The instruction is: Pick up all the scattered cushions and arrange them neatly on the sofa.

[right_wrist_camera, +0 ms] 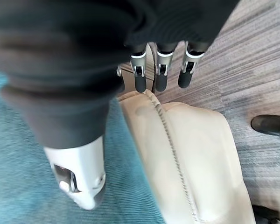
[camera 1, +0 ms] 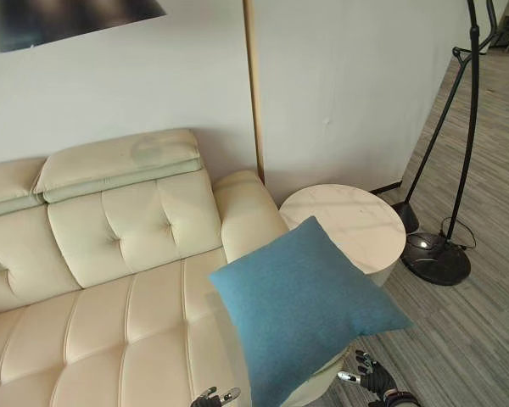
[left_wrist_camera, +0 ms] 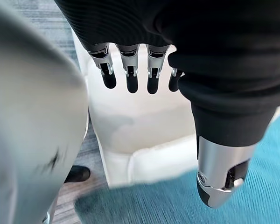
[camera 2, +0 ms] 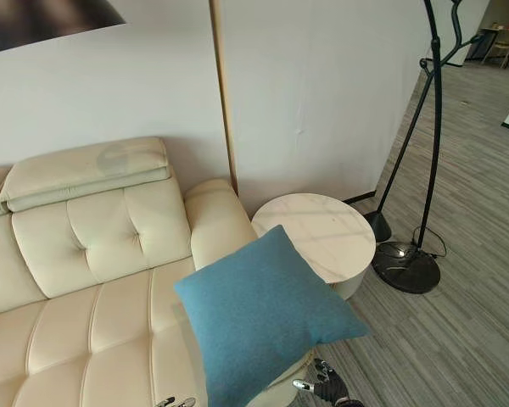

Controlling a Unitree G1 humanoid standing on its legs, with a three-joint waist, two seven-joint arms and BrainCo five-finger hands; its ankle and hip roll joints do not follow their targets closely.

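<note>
The blue cushion (camera 1: 301,309) lies nearest the camera, propped on one corner over the sofa's right armrest (camera 1: 246,212), its lower part overhanging the armrest's front end toward the floor. This tilted, diamond-wise pose reads as a drop-off rather than a finished placement: it is on the sofa, but not yet squared against the backrest.

The cream sofa (camera 1: 110,280) carries it. The seat to the cushion's left is bare up to the tufted backrest (camera 1: 131,220), giving open room to slide the cushion inward and stand it upright. The armrest's outer edge stands just beside the round white side table (camera 1: 348,225), so there is little clearance on that side. A black floor lamp base (camera 1: 437,259) stands well apart on the wood floor (camera 1: 483,339), its pole arching overhead.

The right hand (camera 1: 369,373) shows below the cushion's lower right edge, fingers straight and spread, nothing pinched; its wrist view shows the thumb (right_wrist_camera: 79,182) over blue fabric and the fingers past the armrest seam. The left hand (camera 1: 216,396) shows at the cushion's lower left edge, fingers (left_wrist_camera: 130,77) straight and side by side, thumb above the fabric, not closed on it.

Judgement: both hands flank the cushion without gripping it; straightening remains.
</note>
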